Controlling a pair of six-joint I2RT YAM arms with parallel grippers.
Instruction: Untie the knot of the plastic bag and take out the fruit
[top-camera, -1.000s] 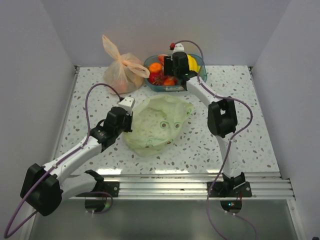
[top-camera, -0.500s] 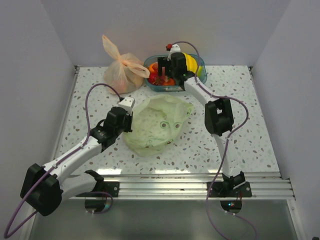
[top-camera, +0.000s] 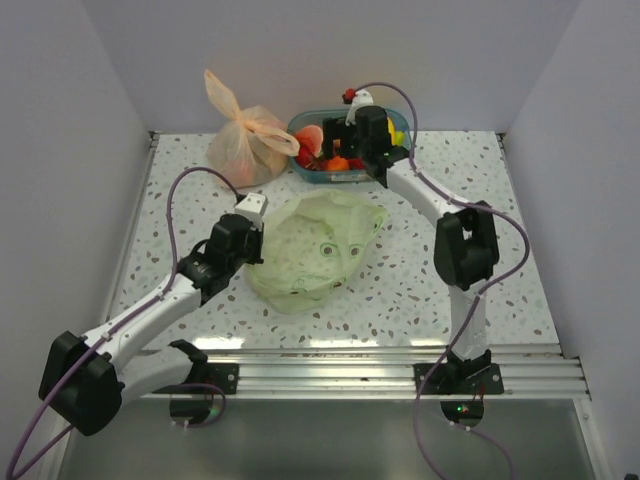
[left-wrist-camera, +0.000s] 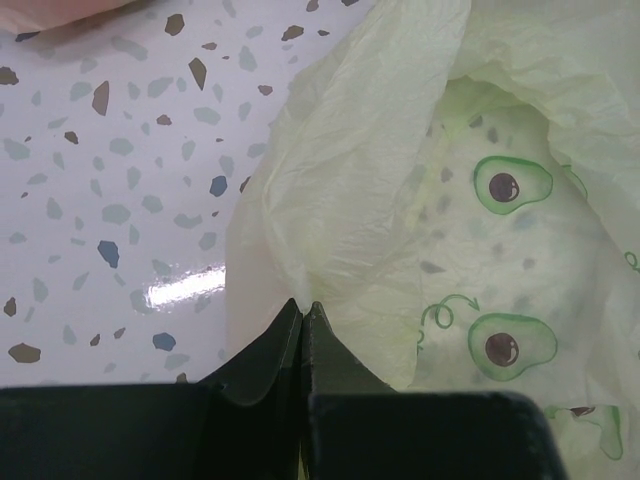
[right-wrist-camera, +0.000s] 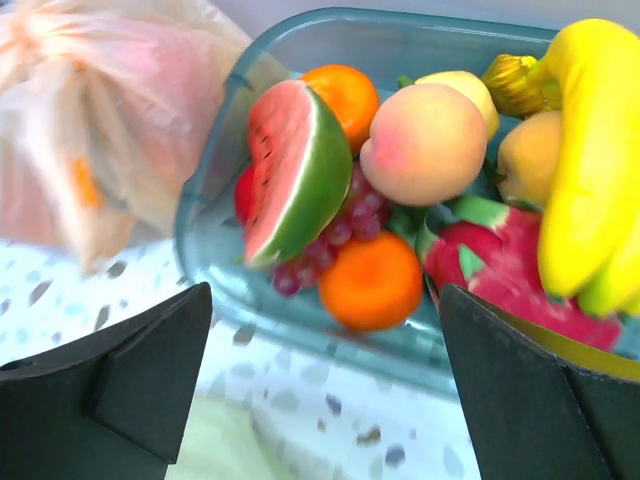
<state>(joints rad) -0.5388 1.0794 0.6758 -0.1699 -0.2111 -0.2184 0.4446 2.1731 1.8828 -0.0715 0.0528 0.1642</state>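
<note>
The plastic bag (top-camera: 318, 250) lies slumped and flattened on the speckled table (top-camera: 400, 290), near the middle and a little to the left. It is pale green, crinkled film printed with small avocado marks. Through the film only the table's specks show in the left wrist view.

The left gripper (left-wrist-camera: 302, 308) sits at the bag's left edge. Its two dark fingers are pressed tip to tip with no gap between them. The bag's film reaches right up to the tips, but whether any of it is caught between them cannot be told.

The right arm reaches to the far side of the table. The right gripper (right-wrist-camera: 325, 300) is over the near wall of the blue basket (right-wrist-camera: 380, 25), fingers spread wide and holding nothing.

The fruit lies in that basket, well apart from the bag. It includes a watermelon slice (right-wrist-camera: 295, 170) on the left, a peach (right-wrist-camera: 425, 140) beside it, and an orange (right-wrist-camera: 372, 280) at the near wall. There are also purple grapes (right-wrist-camera: 325, 245) under the slice, a pink dragon fruit (right-wrist-camera: 490, 260) and yellow bananas (right-wrist-camera: 590, 170) on the right.

An orange bag (top-camera: 245, 140) with tied ears stands just left of the basket, at the far edge of the table.
</note>
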